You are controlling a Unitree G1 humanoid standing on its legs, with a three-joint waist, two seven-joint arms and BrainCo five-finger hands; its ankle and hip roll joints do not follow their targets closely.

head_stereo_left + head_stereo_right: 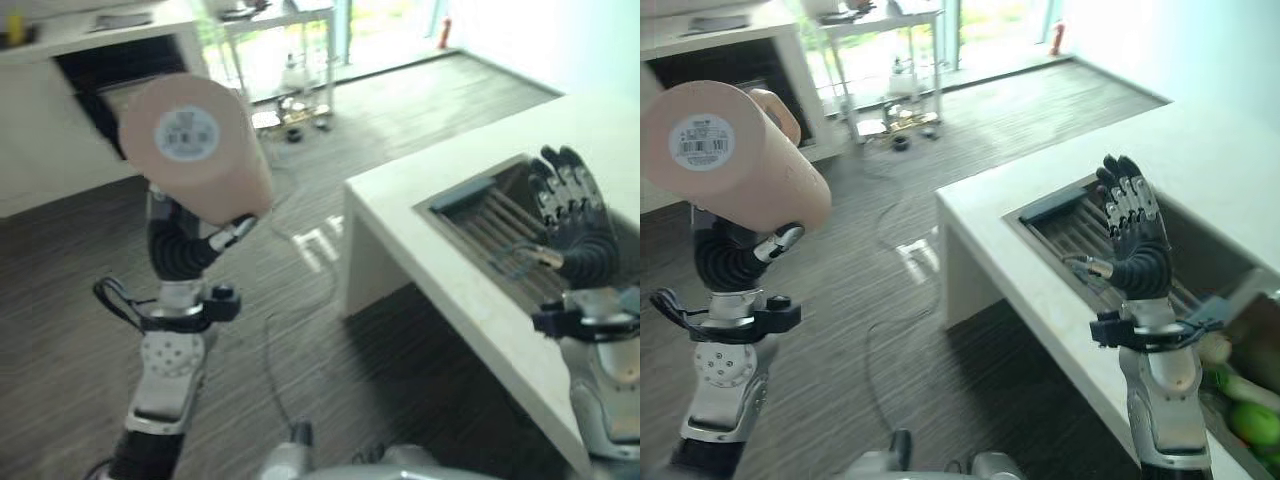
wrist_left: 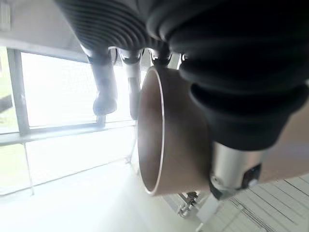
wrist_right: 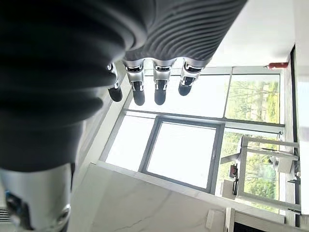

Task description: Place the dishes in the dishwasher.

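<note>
Fingers of the left hand point(image 1: 190, 240) curl round a pink cup point(image 1: 195, 145).

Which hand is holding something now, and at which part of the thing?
The left hand holds a beige cup by its side wall, base toward the camera. The right hand is open and holds nothing.

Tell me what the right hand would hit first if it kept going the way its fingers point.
Probably nothing nearby. The right hand is raised over the sink with straight fingers pointing upward; its wrist view shows only a distant window past them.
</note>
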